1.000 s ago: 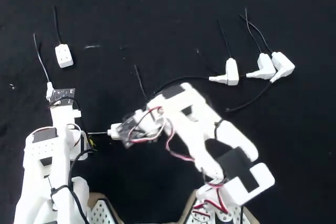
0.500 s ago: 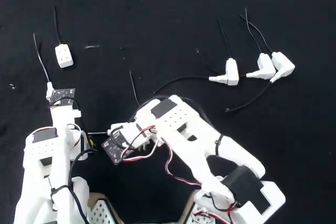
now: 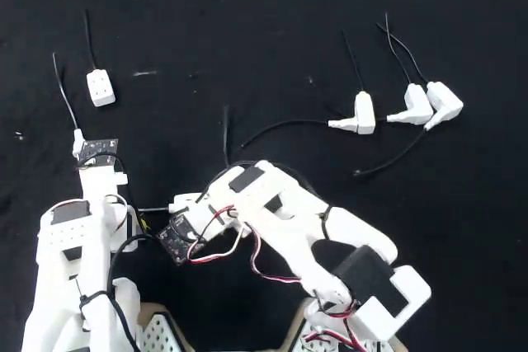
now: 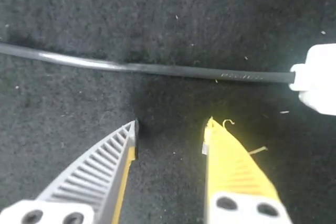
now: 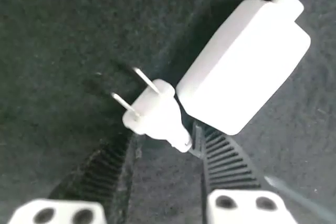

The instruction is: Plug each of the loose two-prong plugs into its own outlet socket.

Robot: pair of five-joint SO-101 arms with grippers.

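Observation:
My right gripper (image 5: 165, 140) is shut on a small white two-prong plug (image 5: 152, 111), its prongs bare and pointing away from the fingers. The plug sits right beside a white socket block (image 5: 244, 66), prongs angled off to its side. In the high view that socket (image 3: 179, 203) lies at the tip of the right arm (image 3: 264, 195), and the plug's thin cord (image 3: 225, 129) sticks up behind it. My left gripper (image 4: 170, 129) is open just above the cloth, close to the socket's black cable (image 4: 157, 68). The socket's end (image 4: 320, 80) shows at the edge.
A white socket (image 3: 101, 86) with a cord lies at the far left, and a smaller white piece (image 3: 78, 142) sits by the left arm (image 3: 78, 237). Three white corded pieces (image 3: 360, 114), (image 3: 417, 106), (image 3: 445, 103) lie at the right. The black cloth (image 3: 247, 47) covers the table.
The right arm has drawn its wrist down and to the left, closer to the socket, with the plug in it. The plug's cord swung about. The left arm has kept still.

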